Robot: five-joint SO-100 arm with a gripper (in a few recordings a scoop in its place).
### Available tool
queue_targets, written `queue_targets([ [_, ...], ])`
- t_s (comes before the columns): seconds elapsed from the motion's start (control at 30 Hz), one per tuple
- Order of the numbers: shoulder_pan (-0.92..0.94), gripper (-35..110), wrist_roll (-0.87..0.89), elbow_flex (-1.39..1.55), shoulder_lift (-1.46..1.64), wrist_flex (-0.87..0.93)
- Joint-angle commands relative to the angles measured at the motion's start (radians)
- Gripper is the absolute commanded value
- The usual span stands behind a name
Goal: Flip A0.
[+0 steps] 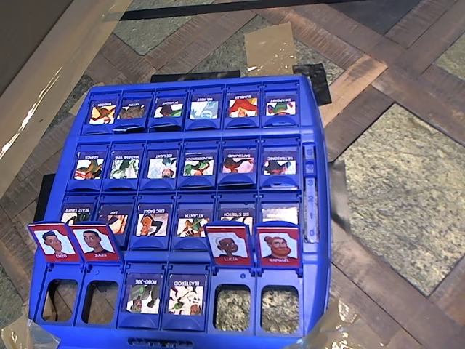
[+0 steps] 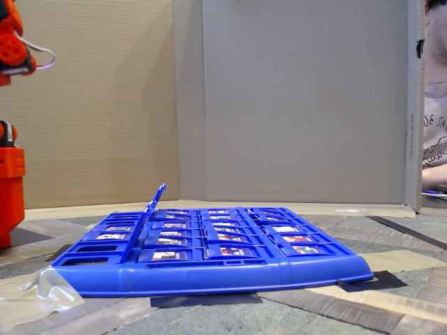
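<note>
Overhead view: blue plastic flip-tile game board (image 1: 317, 291) flat on the wood-and-stone patterned table (image 1: 407, 182), clear tape at the near corners. Four rows of six picture tiles. Lowest row in the picture: four red-framed portrait tiles upright, namely the leftmost tile (image 1: 54, 242), JULES (image 1: 95, 242), LUCIA (image 1: 228, 246) and RAPHAEL (image 1: 278, 246), with open wells below them. Between the two pairs, two tiles lying flat: ROBO-JOE (image 1: 144, 297) and BLASTEROID (image 1: 186, 298). Upper three rows all flat.

Fixed view: same board (image 2: 209, 272) seen edge-on; raised tiles (image 2: 155, 202) leaning, toward the left side. Orange robot arm (image 2: 10, 188) at the left edge, well apart from the board. State of the jaws: cannot tell from these pictures.

Progress, as a judgement: no row or column letters legible, so cannot tell which tile is A0. If a corner of the lowest row, probably flipped up already; if one of the flat tiles, flip not yet done. No flip under way, judging by the arm's distance from the board.
</note>
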Motion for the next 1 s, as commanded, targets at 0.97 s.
queue_targets([
  [0.97,-0.061,0,-1.170,-0.810,-0.680,1.355],
])
